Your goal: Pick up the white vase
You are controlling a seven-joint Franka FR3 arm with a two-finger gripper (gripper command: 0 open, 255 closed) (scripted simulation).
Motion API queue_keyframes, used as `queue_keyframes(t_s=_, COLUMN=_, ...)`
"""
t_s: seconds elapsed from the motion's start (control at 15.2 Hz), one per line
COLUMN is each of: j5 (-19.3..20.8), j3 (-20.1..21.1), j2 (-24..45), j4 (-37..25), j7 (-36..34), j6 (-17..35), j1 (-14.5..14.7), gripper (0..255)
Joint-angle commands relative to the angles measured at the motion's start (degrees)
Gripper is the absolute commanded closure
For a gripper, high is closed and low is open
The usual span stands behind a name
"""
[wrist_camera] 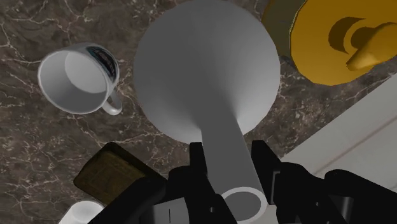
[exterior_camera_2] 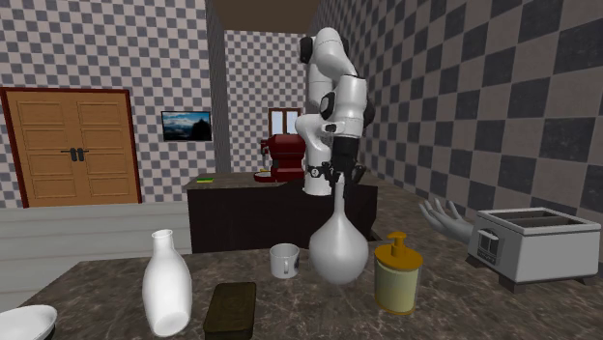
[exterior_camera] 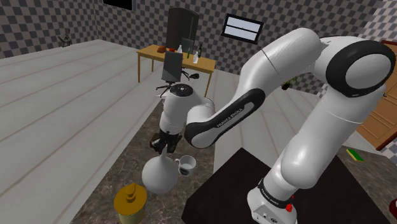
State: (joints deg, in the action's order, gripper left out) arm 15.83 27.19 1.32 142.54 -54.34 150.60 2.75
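A pale grey-white vase (exterior_camera: 159, 174) with a round body and a long thin neck stands upright on the dark marble counter (exterior_camera: 114, 184). My black gripper (exterior_camera: 167, 144) comes straight down on it and is shut on the neck. From the second exterior view the vase (exterior_camera_2: 338, 251) hangs below the gripper (exterior_camera_2: 335, 180); I cannot tell whether its base touches the counter. In the wrist view the neck of the vase (wrist_camera: 207, 70) is clasped between the two fingers (wrist_camera: 196, 167), with the gripper (wrist_camera: 228, 164) just under the open mouth.
A white mug (exterior_camera_2: 283, 261) and a yellow lidded jar (exterior_camera_2: 396, 276) flank the vase closely. A second white bottle-shaped vase (exterior_camera_2: 166, 286), a dark box (exterior_camera_2: 230, 309), a plate (exterior_camera_2: 19, 324), a grey hand figure (exterior_camera_2: 446, 220) and a toaster (exterior_camera_2: 531, 246) share the counter.
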Motion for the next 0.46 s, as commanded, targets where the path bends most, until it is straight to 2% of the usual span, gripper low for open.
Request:
queue_keyframes(t_s=0.0, j5=-2.1, j3=0.2, j2=-1.6, j4=-0.1, j7=1.7, j6=-1.3, j1=0.0, gripper=255)
queue_keyframes(t_s=0.26, j5=-5.5, j3=0.2, j2=-4.5, j4=-0.7, j7=4.5, j6=-4.3, j1=0.3, gripper=255)
queue_keyframes(t_s=0.4, j5=-5.6, j3=0.2, j2=-4.6, j4=-0.8, j7=4.6, j6=-4.4, j1=0.3, gripper=255)
